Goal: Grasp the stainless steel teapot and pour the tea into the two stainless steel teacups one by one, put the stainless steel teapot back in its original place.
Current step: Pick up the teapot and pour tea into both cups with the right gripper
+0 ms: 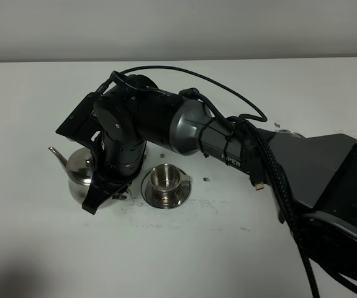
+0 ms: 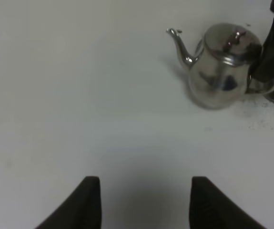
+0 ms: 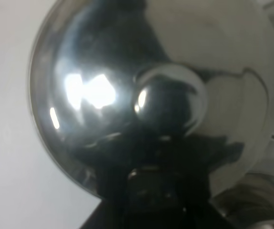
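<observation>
The stainless steel teapot (image 1: 79, 169) stands upright at the left, its spout pointing left; the left wrist view (image 2: 225, 67) shows it too. My right gripper (image 1: 99, 200) has reached across the middle and is closed at the pot's loop handle on the side facing the cup. The right wrist view looks straight down on the domed lid and knob (image 3: 167, 102), with the gripper body dark below it. One teacup (image 1: 165, 177) sits on its saucer (image 1: 181, 194) just right of the pot. The second cup is hidden. My left gripper (image 2: 144, 200) is open and empty over bare table.
The right arm (image 1: 190, 127) spans the table's middle and hides what lies beneath it. A sliver of round steel (image 1: 288, 132) shows behind the arm at the right; I cannot tell what it is. Dark specks dot the white table (image 1: 184, 211) in front of the cup.
</observation>
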Robot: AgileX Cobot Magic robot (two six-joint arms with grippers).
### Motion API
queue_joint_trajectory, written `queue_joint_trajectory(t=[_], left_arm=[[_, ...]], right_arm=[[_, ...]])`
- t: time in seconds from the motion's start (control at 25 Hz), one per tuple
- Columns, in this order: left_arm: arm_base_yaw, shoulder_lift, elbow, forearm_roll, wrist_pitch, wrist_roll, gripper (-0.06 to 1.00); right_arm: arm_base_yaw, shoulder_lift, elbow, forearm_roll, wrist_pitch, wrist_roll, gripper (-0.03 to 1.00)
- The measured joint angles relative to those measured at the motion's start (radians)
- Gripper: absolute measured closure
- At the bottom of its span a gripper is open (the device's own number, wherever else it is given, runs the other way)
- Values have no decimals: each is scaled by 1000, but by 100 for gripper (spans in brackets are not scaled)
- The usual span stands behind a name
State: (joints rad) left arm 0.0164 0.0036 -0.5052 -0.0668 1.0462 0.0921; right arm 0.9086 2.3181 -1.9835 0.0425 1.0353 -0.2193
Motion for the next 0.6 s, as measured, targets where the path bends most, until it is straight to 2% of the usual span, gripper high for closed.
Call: queue_joint_trajectory(t=[0.44,0.6], left_arm=[[0,0,0,0,0,0,53],[0,0,0,0,0,0,53]], right_arm=[[4,18,0,-28,-19,3,76],[4,-7,0,-28,42,-17,76]])
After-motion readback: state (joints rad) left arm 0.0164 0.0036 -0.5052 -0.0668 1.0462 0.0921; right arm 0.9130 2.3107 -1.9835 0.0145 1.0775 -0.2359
